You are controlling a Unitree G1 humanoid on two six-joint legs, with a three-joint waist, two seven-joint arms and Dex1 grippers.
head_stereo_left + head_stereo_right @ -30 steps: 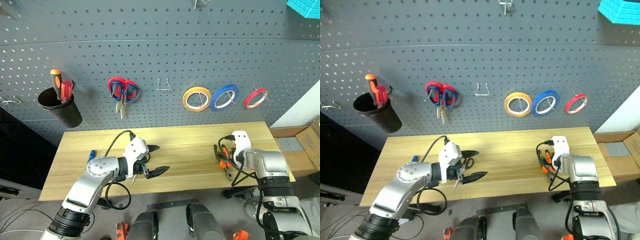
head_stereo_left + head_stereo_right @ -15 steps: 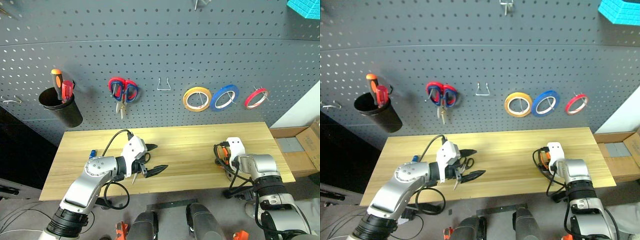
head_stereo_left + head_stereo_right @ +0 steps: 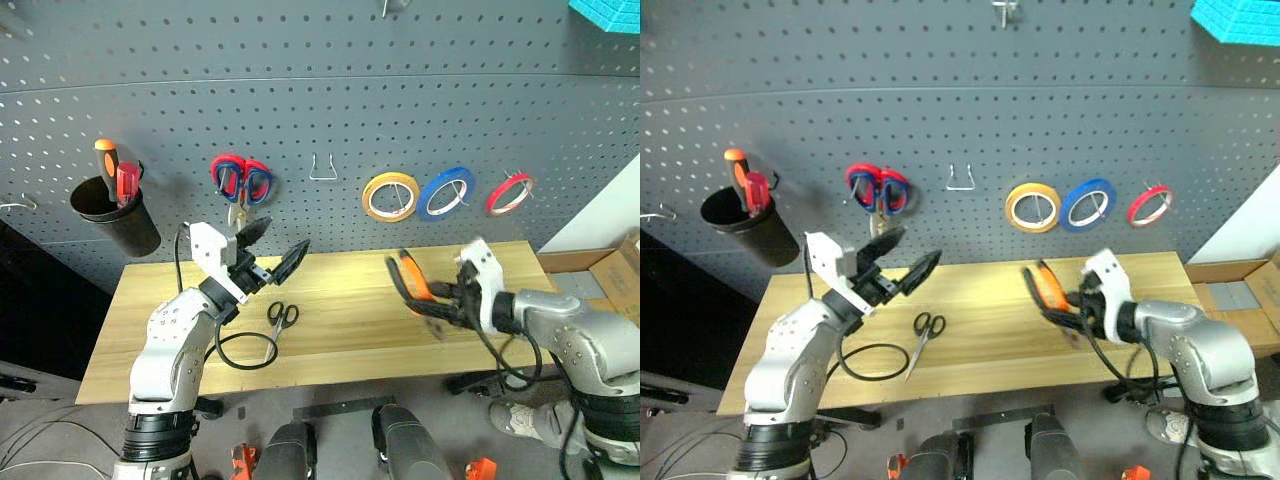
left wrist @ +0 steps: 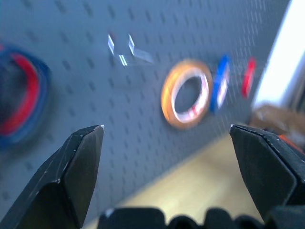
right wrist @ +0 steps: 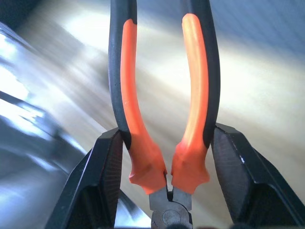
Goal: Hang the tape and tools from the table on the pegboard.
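A: Pliers, orange-and-black-handled (image 3: 412, 282): where?

B: In my right end effector (image 5: 167, 157). Its two black fingers (image 5: 102, 176) are closed on the handles just above the metal head, with the handles pointing away from my wrist. The pliers are held up above the surface of light yellowish wood planks (image 3: 340, 330).

A: Left end effector (image 3: 272, 250)?

B: Spread wide and holding nothing. It is raised over the left part of the surface, pointing toward the grey perforated pegboard (image 3: 320, 110).

A: Scissors, small, black-handled (image 3: 279, 318)?

B: Flat on the surface, below and just right of my left end effector, beside a loop of black cable (image 3: 240, 352).

A: Tape, thin yellow ring-shaped roll (image 3: 390, 196)?

B: On the pegboard. Thin blue roll (image 3: 447, 192) beside it, thin red roll (image 3: 510, 193) further right.

A: Other board items?

B: Red-and-blue-handled snips (image 3: 241, 183) hanging left of a bare wire hook (image 3: 322, 168). Black cup (image 3: 115, 213) at far left, holding an orange-handled screwdriver (image 3: 105, 160) and a red-handled screwdriver (image 3: 127, 182).
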